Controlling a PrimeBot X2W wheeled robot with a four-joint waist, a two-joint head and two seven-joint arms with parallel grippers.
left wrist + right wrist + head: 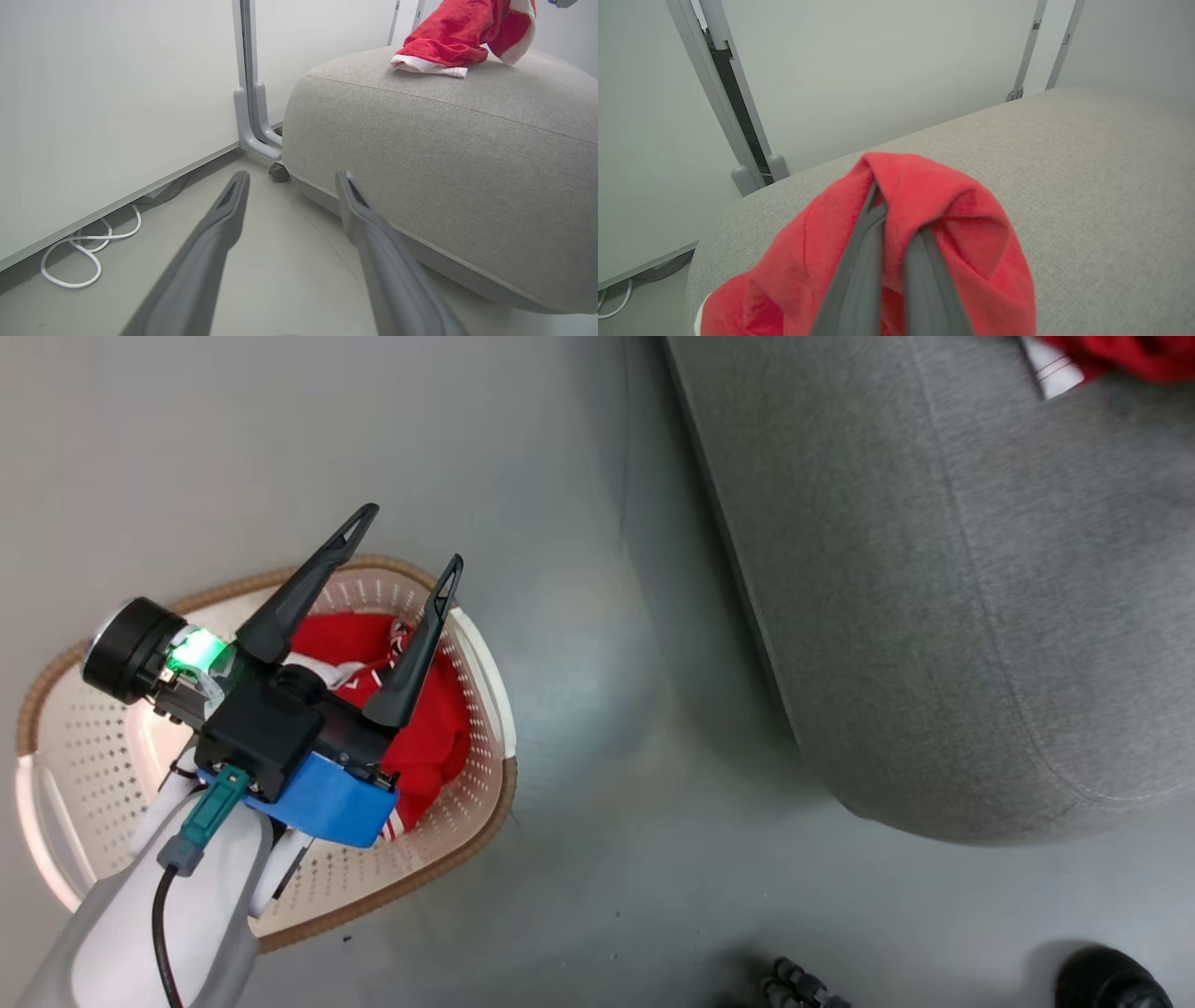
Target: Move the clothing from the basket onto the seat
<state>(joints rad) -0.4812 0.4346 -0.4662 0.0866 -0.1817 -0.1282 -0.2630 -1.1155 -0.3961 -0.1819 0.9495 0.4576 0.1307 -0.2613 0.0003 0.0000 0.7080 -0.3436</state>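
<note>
Hovering over the basket (502, 803), the left gripper (412, 535) has its jaws released, the two dark fingers splayed wide and holding no cloth. Down in that cream perforated basket, under its brown woven-look rim, sits the striped-trim garment (439, 728). It's a crumpled red heap pushed to the side nearest the seat, with white panels showing and a flash of red-white-black striping in its upper part. The other half of the basket shows bare dotted plastic. Across a strip of grey floor (607, 756) comes the seat (934, 616), big, light grey and round-edged, with a seam running along its flank, well apart from the basket. Up on it, the right gripper (889, 219) is clenched on the plain red garment (934, 200). The fleecy red cloth is bunched over both fingers and hides their tips. From the left wrist view that garment hangs down with its white cuff (427, 67) touching the top of the cushion near the edge, the rest of it lifted off the fabric. Farther back stand a pale wall panel (117, 93) and a grey post (247, 93), and a white cable (88, 252) loops on the floor at the panel's foot.
</note>
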